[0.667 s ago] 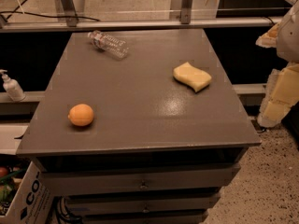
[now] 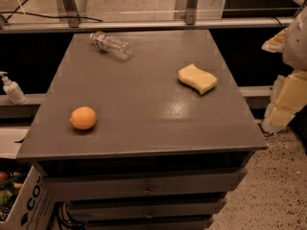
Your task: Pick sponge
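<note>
The sponge (image 2: 197, 78) is a pale yellow foam block with wavy sides. It lies flat on the grey table top (image 2: 144, 95), right of centre. My gripper (image 2: 287, 102), with pale yellow blocky pads, hangs at the right edge of the view. It is off the table's right side, higher than and well apart from the sponge, and holds nothing that I can see.
An orange fruit (image 2: 83, 118) sits front left on the table. A clear plastic bottle (image 2: 111, 45) lies on its side at the back left. A pump bottle (image 2: 11, 88) stands on a ledge to the left. A cardboard box (image 2: 21, 202) is on the floor, lower left.
</note>
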Robot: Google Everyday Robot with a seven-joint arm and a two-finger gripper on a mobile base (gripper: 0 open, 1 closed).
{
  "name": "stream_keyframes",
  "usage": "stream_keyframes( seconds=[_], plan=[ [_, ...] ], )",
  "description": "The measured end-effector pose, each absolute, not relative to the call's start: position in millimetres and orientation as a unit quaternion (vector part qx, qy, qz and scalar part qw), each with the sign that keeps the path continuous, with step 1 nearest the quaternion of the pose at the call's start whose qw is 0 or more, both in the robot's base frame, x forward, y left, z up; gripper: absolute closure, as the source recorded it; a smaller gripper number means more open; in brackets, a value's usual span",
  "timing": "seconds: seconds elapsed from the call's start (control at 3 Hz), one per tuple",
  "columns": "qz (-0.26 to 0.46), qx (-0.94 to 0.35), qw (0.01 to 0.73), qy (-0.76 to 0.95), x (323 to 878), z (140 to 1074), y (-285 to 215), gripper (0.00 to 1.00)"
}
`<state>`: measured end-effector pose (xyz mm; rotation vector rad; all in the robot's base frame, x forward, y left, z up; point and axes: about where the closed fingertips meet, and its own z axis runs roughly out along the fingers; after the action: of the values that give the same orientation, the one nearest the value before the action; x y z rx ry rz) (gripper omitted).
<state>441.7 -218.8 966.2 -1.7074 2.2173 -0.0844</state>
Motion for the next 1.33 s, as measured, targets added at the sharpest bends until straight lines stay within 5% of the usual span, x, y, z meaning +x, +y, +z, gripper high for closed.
stream_keyframes(
  seconds=[1.33],
  plan=[
    [0.023,-0.517,0.276,0.810,557,884,-235,0.00]
  ],
)
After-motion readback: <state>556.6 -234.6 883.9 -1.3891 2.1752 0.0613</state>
